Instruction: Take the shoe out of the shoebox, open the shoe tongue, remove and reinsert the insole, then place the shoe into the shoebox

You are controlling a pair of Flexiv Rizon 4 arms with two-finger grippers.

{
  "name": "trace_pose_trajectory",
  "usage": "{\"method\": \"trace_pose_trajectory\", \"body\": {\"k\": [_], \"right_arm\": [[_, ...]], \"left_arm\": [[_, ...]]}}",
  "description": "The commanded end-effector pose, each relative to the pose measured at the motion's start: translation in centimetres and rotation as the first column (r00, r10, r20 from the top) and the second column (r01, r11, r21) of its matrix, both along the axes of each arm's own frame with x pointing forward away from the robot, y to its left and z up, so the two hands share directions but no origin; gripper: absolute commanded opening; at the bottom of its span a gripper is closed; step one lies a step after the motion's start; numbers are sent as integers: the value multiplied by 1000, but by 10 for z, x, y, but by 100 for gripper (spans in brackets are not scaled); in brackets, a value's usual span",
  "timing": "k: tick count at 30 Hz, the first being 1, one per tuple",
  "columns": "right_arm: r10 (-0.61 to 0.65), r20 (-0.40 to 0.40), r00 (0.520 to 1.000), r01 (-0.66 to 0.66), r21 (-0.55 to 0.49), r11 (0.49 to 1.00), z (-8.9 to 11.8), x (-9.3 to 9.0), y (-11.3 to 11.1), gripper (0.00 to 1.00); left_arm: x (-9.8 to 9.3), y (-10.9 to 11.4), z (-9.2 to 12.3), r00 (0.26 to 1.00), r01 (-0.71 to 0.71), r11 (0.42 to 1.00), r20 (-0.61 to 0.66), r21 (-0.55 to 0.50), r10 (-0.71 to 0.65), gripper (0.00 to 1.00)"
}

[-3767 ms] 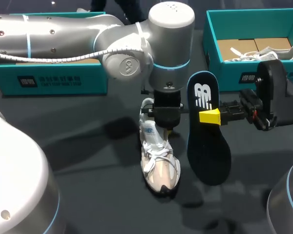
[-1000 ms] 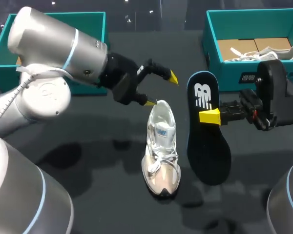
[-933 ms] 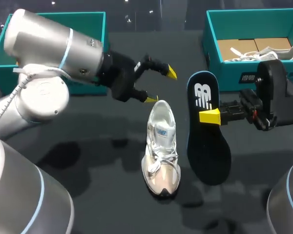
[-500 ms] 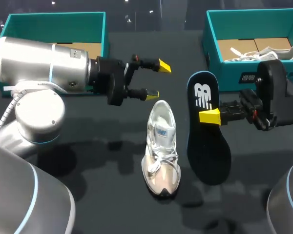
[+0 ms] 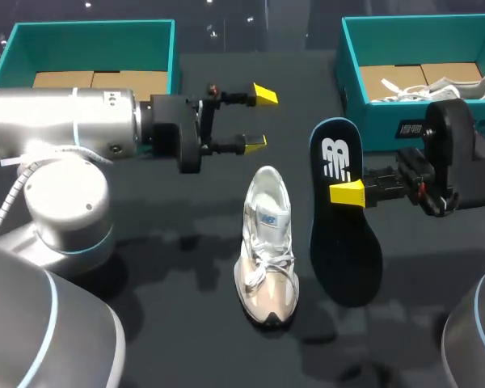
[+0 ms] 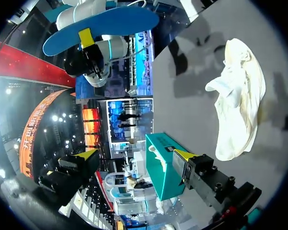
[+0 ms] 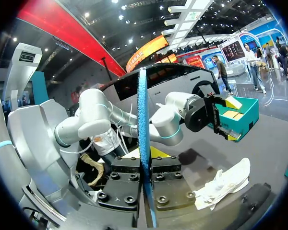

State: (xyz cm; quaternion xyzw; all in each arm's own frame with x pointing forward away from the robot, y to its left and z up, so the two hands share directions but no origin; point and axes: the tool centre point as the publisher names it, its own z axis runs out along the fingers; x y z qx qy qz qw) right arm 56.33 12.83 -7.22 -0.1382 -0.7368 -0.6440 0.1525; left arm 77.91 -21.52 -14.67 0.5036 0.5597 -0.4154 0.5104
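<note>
Shoe (image 5: 267, 242) lay on the table (image 5: 162, 250), toe nearest, heel toward 12 o'clock, apart from both grippers. Just beside it at 3 o'clock, the insole (image 5: 347, 259) was held up by the right gripper (image 5: 347, 194), fingers clamped on it from both sides. At the shoe's 12 o'clock the left gripper (image 5: 260, 117) hovered, fingers spread, holding nothing. Farthest back stood two teal shoeboxes: left shoebox (image 5: 89, 32) at 10 o'clock, right shoebox (image 5: 372, 121) at 2.
</note>
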Motion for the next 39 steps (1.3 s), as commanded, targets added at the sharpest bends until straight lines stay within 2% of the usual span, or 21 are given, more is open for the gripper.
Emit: {"method": "trace_pose_trajectory", "body": {"k": [1, 5, 9, 14, 26, 27, 28, 31, 35, 37, 39], "right_arm": [[-33, -18, 999, 33, -12, 999, -1, -4, -3, 0], [-17, -99, 995, 19, 16, 1000, -8, 21, -8, 0], [1, -197, 980, -1, -3, 1000, -19, 54, -14, 0], [16, -265, 964, -9, 28, 1000, -25, 96, -17, 0], [16, -265, 964, -9, 28, 1000, -25, 96, -17, 0], [11, -289, 957, 0, 36, 999, -27, 97, -15, 0], [15, -323, 946, -9, 21, 1000, -30, 103, -12, 0], [15, -359, 933, -7, 25, 1000, -31, 130, -11, 0], [5, -435, 901, 6, 22, 1000, -30, 178, -12, 0], [1, -453, 892, -1, -1, 1000, -27, 188, -12, 0], [0, -433, 901, -5, -9, 1000, -22, 187, -13, 0]], "left_arm": [[-3, 13, 7, 1000, 3, 1000, 4, -8, -2, 100], [-1, 20, 10, 1000, -23, 1000, 9, 0, 23, 100], [-1, 27, 10, 1000, -14, 1000, 6, 5, 14, 100], [0, 30, 13, 999, 17, 1000, -27, -20, -18, 100], [0, 30, 15, 999, 21, 1000, -30, -22, -22, 100], [0, 30, 15, 999, 21, 1000, -30, -22, -22, 100], [0, 30, 15, 999, 21, 1000, -30, -22, -22, 100], [0, 30, 15, 999, 21, 1000, -30, -22, -22, 100], [0, 30, 15, 999, 21, 1000, -30, -22, -22, 100], [0, 30, 15, 999, 21, 1000, -30, -22, -22, 100], [0, 30, 15, 999, 21, 1000, -30, -22, -22, 100]]}}
